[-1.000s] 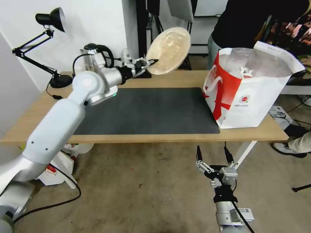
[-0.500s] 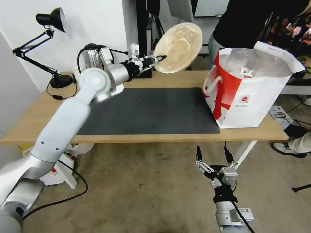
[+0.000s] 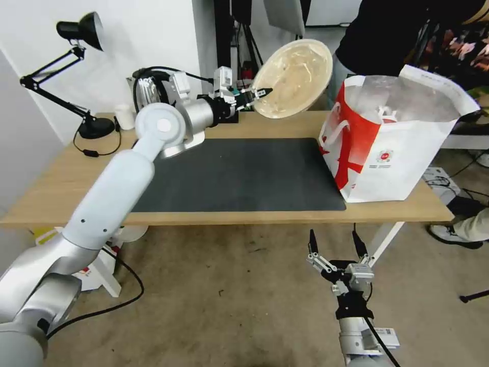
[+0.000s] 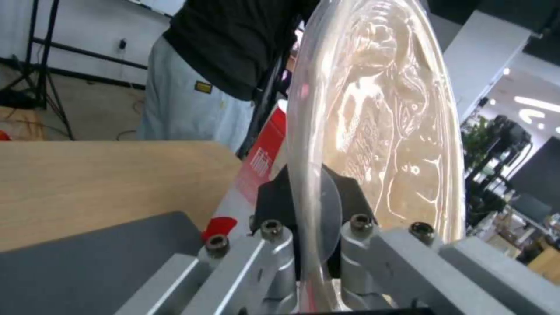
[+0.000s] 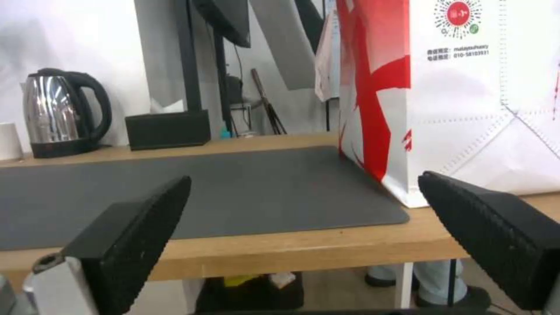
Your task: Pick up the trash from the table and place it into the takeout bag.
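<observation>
My left gripper (image 3: 263, 93) is shut on the rim of the shallow beige bowl (image 3: 294, 78), which it holds tilted on edge in the air over the table's far side, just left of the takeout bag (image 3: 392, 153). In the left wrist view the bowl (image 4: 385, 109) is seen edge-on, its rim pinched between the black pads (image 4: 280, 197), with the bag's red band (image 4: 262, 162) behind. The bag stands open on the right end of the table (image 3: 51, 188), showing its foil lining. My right gripper (image 3: 333, 239) hangs open below the table's front edge, facing the bag (image 5: 461, 109).
A dark grey mat (image 3: 239, 173) covers the table's middle. At the far left stand a desk lamp (image 3: 76, 76), a small white cup (image 3: 124, 116) and a steel kettle (image 5: 64, 118), with a black tissue box (image 5: 168, 127) beside it. Cables lie on the floor at right.
My left arm has swung the beige bowl to the right, closer to the takeout bag's opening. The right arm has not moved.
</observation>
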